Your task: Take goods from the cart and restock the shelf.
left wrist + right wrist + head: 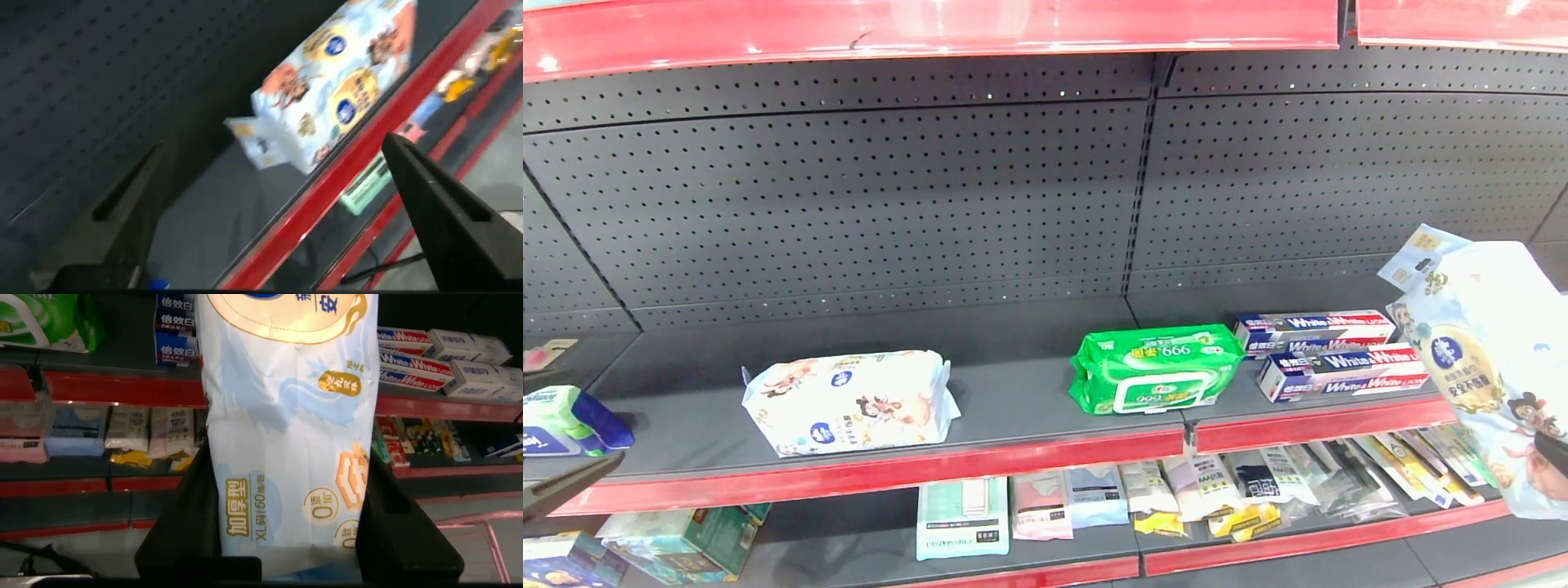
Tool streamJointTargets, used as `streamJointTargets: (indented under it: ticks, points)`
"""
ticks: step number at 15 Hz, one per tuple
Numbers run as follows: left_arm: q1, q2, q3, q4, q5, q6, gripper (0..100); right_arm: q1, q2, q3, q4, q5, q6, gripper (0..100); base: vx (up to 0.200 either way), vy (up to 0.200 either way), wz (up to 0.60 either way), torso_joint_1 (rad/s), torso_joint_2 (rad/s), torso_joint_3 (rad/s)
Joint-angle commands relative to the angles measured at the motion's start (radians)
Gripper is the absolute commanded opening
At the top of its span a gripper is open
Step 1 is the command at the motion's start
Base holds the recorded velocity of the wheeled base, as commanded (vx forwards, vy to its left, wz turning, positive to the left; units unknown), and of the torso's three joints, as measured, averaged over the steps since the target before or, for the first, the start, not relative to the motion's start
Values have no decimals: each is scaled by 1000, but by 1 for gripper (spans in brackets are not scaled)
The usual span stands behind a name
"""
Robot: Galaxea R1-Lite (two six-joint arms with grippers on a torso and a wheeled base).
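The right gripper (pixel 286 502) pinches the lower half of a diaper pack (pixel 1490 359), probably soft, light and slippery, at three o'clock beside the toothpaste boxes (pixel 1331 355) on the shelf (pixel 866 469), so a firm mid-body squeeze seems safest; the left gripper (pixel 286 192) gapes wide.

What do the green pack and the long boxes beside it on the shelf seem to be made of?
The green pack: soft glossy plastic film, likely; it shows creases and crimped ends. The long boxes: printed cardboard, probably; flat faces, sharp straight edges.

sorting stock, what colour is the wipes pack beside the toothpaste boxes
Green pack, best in head view.
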Motion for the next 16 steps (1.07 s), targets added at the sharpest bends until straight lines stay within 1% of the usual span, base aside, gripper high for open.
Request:
streamJointTargets:
  ticks: [1,3,4,5,6,7,8,10,11,12,13,14,16]
  points:
    - [70,-72,28,-5,0,-2,100,0,-6,-1,0,0,1,0,0,0,0,0,0,0]
    - [70,-66,14,-5,0,-8,100,0,-5,-2,-2,0,3,0,0,0,0,0,0,0]
    - [70,-11,-32,-16,-4,0,100,0,-5,-1,-2,5,4,0,0,0,0,0,0,0]
    - [70,53,-63,-74,-18,19,100,0,-5,3,-2,10,6,0,0,0,0,0,0,0]
    - [70,138,-93,-180,-47,47,100,0,-6,6,-2,11,6,0,0,0,0,0,0,0]
    - [16,192,-107,-281,-93,56,100,0,-6,7,-2,11,6,0,0,0,0,0,0,0]
    - [-56,208,-109,-336,-112,55,100,0,-8,7,-2,11,6,0,0,0,0,0,0,0]
    - [-232,192,-112,-345,-119,50,100,2,-6,-4,-2,13,6,0,0,0,0,0,0,0]
    - [-306,185,-116,-362,-123,55,100,6,-8,-7,-5,13,6,0,0,0,0,0,0,0]
    - [-338,167,-109,-375,-123,49,100,6,-11,-10,-3,13,7,0,0,0,0,0,0,0]
    - [-349,164,-92,-375,-119,47,100,6,-22,-10,-3,13,7,0,0,0,0,0,0,0]
    - [-347,162,-77,-376,-118,26,100,6,-25,-10,-2,22,15,0,0,0,0,0,0,0]
    - [-344,133,-23,-375,-119,-59,100,6,-32,-8,-2,25,23,0,0,0,0,0,0,0]
